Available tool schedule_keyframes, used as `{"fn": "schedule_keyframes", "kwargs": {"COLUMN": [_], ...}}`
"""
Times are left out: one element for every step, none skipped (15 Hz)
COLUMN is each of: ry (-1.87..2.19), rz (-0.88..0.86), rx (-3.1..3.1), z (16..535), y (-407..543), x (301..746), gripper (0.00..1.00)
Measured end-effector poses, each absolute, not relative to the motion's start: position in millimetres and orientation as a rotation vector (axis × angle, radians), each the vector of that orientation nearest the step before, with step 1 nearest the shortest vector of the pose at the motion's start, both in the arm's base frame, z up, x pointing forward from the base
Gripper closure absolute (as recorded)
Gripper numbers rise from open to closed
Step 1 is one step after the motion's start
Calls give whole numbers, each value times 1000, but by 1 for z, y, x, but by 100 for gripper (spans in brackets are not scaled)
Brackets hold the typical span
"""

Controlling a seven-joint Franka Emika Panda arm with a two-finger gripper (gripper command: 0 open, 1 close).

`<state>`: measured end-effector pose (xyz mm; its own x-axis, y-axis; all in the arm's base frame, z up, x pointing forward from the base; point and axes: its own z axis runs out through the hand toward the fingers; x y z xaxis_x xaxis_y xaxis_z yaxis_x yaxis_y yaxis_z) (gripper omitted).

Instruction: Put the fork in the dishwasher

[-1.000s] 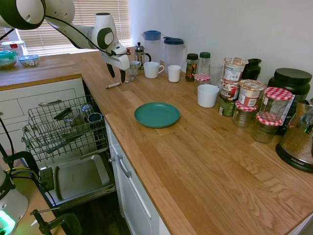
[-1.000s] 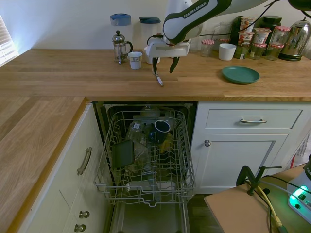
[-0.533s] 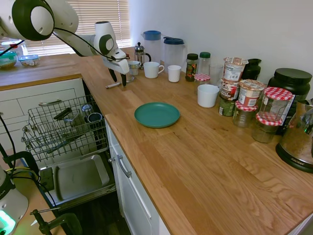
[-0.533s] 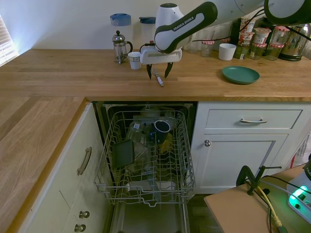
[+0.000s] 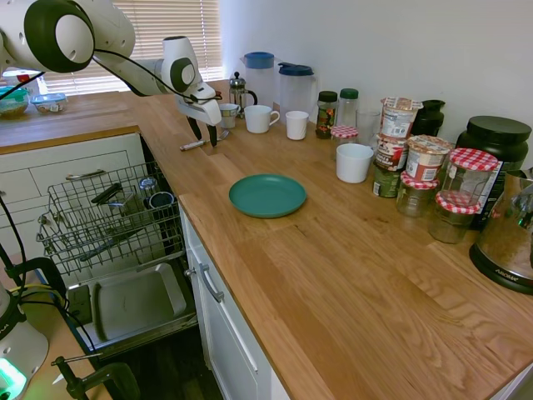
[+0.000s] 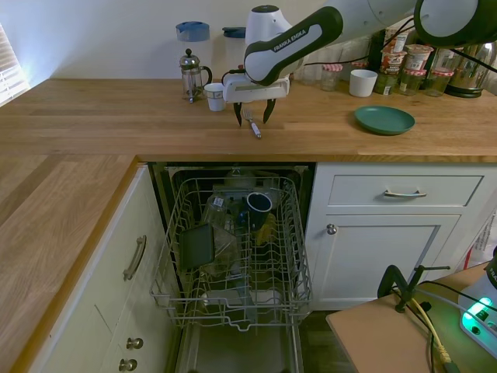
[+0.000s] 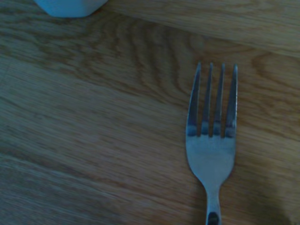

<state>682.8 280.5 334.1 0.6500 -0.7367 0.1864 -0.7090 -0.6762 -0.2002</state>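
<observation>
While the fork [image 6: 252, 126] lies flat on the wooden tabletop [image 6: 116, 124], we see the tool [image 6: 254, 120] down low over it, its two fingers spread apart, one on either side of the fork and gripping nothing. Close up, we get four tines against the wood grain. A small white cup [image 6: 216, 96] sits just beside. Below the tabletop edge, the dishwasher [image 6: 237, 256] stands open, its wire rack pulled out with dishes inside.
</observation>
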Motion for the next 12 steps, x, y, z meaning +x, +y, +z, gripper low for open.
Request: {"fn": "schedule_keyframes", "kwargs": {"ry": [1214,1217,1219,1220,1221,1223,1223,1222,1222,1223,1225,1228], "rz": [-385,-386,-386,-387,-386,-386,-386,-386,-385,-384,-382,-379], "rx": [-2755,-2756,-2756,-2756,-2756,-2756,-2756,-2755,-2755,-2753,-2751,-2748], "z": [334,334,334,334,334,334,334,334,334,334,334,334], "y": [279,278,277,277,276,276,276,277,277,277,277,277], "x": [683,684,684,684,684,685,685,685,685,686,686,686], "gripper": [100,100,100,100,100,100,100,100,100,100,100,100]}}
